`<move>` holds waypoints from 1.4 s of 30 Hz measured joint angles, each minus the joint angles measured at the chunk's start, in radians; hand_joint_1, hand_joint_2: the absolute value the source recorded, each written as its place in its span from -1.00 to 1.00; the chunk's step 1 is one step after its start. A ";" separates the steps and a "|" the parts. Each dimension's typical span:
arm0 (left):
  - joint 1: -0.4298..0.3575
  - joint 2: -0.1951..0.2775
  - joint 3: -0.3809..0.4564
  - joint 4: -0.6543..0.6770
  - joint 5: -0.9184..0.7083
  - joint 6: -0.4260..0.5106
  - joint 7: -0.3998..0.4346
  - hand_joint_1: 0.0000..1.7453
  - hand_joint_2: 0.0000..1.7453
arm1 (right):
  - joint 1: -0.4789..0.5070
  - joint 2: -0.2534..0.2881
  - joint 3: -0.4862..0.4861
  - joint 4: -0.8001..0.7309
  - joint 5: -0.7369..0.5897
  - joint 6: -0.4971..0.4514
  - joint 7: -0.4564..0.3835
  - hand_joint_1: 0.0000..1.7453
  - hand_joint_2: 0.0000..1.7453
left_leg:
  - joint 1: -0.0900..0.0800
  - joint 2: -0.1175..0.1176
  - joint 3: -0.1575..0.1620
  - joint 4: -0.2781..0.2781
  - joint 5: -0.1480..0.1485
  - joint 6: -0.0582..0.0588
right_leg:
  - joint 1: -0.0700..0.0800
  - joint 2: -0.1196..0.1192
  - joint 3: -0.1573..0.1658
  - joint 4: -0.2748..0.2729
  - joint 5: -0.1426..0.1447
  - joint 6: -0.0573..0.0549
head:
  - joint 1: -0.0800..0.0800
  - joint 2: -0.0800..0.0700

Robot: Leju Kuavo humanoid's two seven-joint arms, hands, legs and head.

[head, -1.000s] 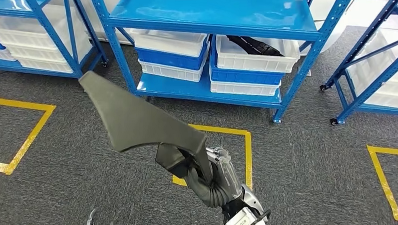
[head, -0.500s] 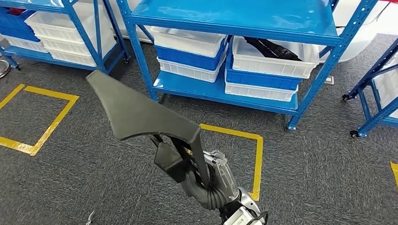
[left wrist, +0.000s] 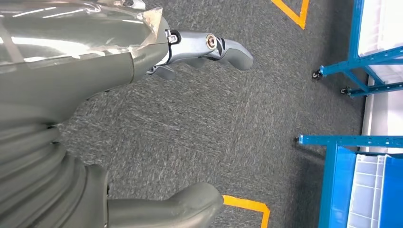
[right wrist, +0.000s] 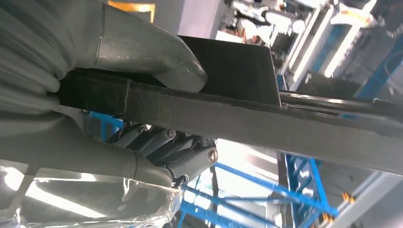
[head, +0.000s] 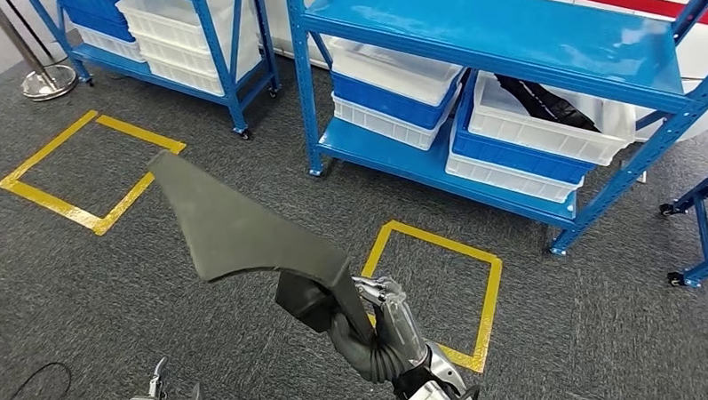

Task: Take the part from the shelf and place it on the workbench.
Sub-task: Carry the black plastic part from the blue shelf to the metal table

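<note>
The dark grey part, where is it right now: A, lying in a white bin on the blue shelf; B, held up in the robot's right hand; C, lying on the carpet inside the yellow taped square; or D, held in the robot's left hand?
B: the right hand grips the dark grey part at its narrow end, holding it up above the carpet.

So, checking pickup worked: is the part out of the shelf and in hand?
Out. The right hand grips the dark part above the carpet, apart from the blue shelf.
</note>
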 joint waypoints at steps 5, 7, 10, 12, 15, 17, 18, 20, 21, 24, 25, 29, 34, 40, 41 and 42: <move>0.006 0.001 -0.017 -0.014 0.004 0.011 0.000 -1.00 1.00 | 0.009 0.003 0.000 0.000 0.015 0.000 -0.004 1.00 1.00 | -0.006 -0.058 -0.004 0.005 0.007 -0.010 | -0.003 0.050 0.125 -0.247 0.101 0.019 | 0.000 0.000; 0.006 0.001 -0.022 -0.018 0.005 0.016 0.000 -1.00 1.00 | 0.010 0.008 0.002 0.000 0.019 0.001 -0.006 1.00 1.00 | -0.006 -0.074 -0.009 0.005 0.007 -0.023 | 0.004 0.058 0.140 -0.284 0.109 0.007 | -0.001 0.000; 0.004 0.002 -0.025 -0.016 0.008 0.021 0.000 -1.00 1.00 | 0.006 0.023 0.005 0.000 0.023 0.012 0.002 1.00 1.00 | 0.001 -0.067 -0.021 0.019 -0.004 -0.044 | -0.001 0.031 0.150 -0.291 0.116 -0.019 | -0.004 0.000; -0.001 0.003 -0.026 -0.015 0.013 0.025 0.000 -1.00 1.00 | 0.005 0.033 0.008 -0.004 0.029 0.026 0.015 1.00 1.00 | 0.005 -0.015 -0.054 0.094 -0.054 -0.053 | -0.003 0.009 0.155 -0.296 0.120 -0.031 | -0.010 0.000; -0.008 0.003 -0.021 -0.015 0.016 0.030 0.000 -1.00 1.00 | 0.012 0.038 0.009 -0.011 0.037 0.046 0.025 1.00 1.00 | 0.013 0.025 -0.115 0.228 -0.117 -0.066 | 0.008 -0.025 0.155 -0.295 0.115 -0.039 | -0.013 0.000; -0.007 0.003 -0.013 -0.017 0.016 0.029 0.000 -1.00 1.00 | 0.015 0.038 0.008 -0.016 0.037 0.057 0.023 1.00 1.00 | 0.014 0.036 -0.084 0.178 -0.076 -0.067 | 0.011 -0.045 0.158 -0.294 0.109 -0.038 | -0.014 0.000; -0.008 0.003 -0.009 -0.020 0.016 0.028 0.000 -1.00 1.00 | 0.016 0.039 0.006 -0.019 0.036 0.063 0.022 1.00 1.00 | 0.012 0.048 -0.050 0.116 -0.049 -0.064 | 0.011 -0.055 0.162 -0.294 0.105 -0.035 | -0.014 0.000; -0.011 0.003 -0.004 -0.026 0.015 0.027 0.000 -1.00 1.00 | 0.016 0.043 -0.002 -0.024 0.036 0.070 0.019 1.00 1.00 | 0.001 0.077 -0.001 0.027 -0.017 -0.051 | 0.014 -0.071 0.170 -0.297 0.100 -0.029 | -0.012 0.000; -0.013 0.003 -0.002 -0.029 0.015 0.026 0.000 -1.00 1.00 | 0.016 0.045 -0.005 -0.026 0.035 0.071 0.018 1.00 1.00 | -0.006 0.084 0.005 0.014 -0.017 -0.043 | 0.016 -0.079 0.172 -0.299 0.098 -0.026 | -0.011 0.000; -0.013 0.003 0.008 -0.036 0.014 0.023 0.000 -1.00 1.00 | 0.018 0.049 -0.013 -0.034 0.034 0.072 0.015 1.00 1.00 | -0.013 0.064 0.005 0.003 -0.010 -0.022 | 0.018 -0.095 0.173 -0.299 0.092 -0.015 | -0.011 0.000; -0.012 0.003 0.011 -0.039 0.013 0.022 0.000 -1.00 1.00 | 0.018 0.051 -0.017 -0.038 0.034 0.072 0.013 1.00 1.00 | -0.010 0.055 0.008 -0.004 -0.007 -0.016 | 0.017 -0.083 0.169 -0.291 0.086 -0.011 | -0.011 0.000; -0.019 0.002 0.015 -0.046 0.007 0.017 -0.001 -1.00 1.00 | 0.029 0.052 -0.039 -0.054 0.037 0.072 0.002 1.00 1.00 | -0.002 0.013 0.014 -0.016 0.001 -0.002 | 0.006 -0.005 0.061 -0.077 0.001 -0.016 | -0.006 0.000; -0.018 0.001 0.016 -0.048 0.005 0.009 -0.001 -1.00 1.00 | 0.040 0.049 -0.055 -0.056 0.039 0.074 0.001 1.00 1.00 | 0.006 -0.053 0.015 -0.009 0.000 -0.011 | -0.022 0.026 0.062 -0.140 0.073 0.030 | -0.006 0.000; -0.022 0.001 0.028 -0.052 -0.003 0.001 0.000 -1.00 1.00 | 0.049 0.061 -0.072 -0.068 0.051 0.105 -0.002 1.00 1.00 | 0.018 -0.089 -0.017 0.014 -0.002 -0.052 | -0.028 0.047 0.110 -0.262 0.126 0.012 | -0.007 0.000; -0.022 0.000 0.030 -0.051 -0.004 0.000 0.000 -1.00 1.00 | 0.049 0.066 -0.074 -0.070 0.053 0.112 -0.002 1.00 1.00 | 0.019 -0.065 -0.026 0.033 -0.014 -0.055 | -0.027 0.036 0.110 -0.264 0.129 0.005 | -0.010 0.000; -0.025 0.000 0.031 -0.051 -0.004 -0.001 0.000 -1.00 1.00 | 0.049 0.070 -0.076 -0.072 0.056 0.118 -0.002 1.00 1.00 | 0.019 -0.034 -0.042 0.071 -0.037 -0.057 | -0.025 0.025 0.110 -0.266 0.131 -0.002 | -0.011 0.000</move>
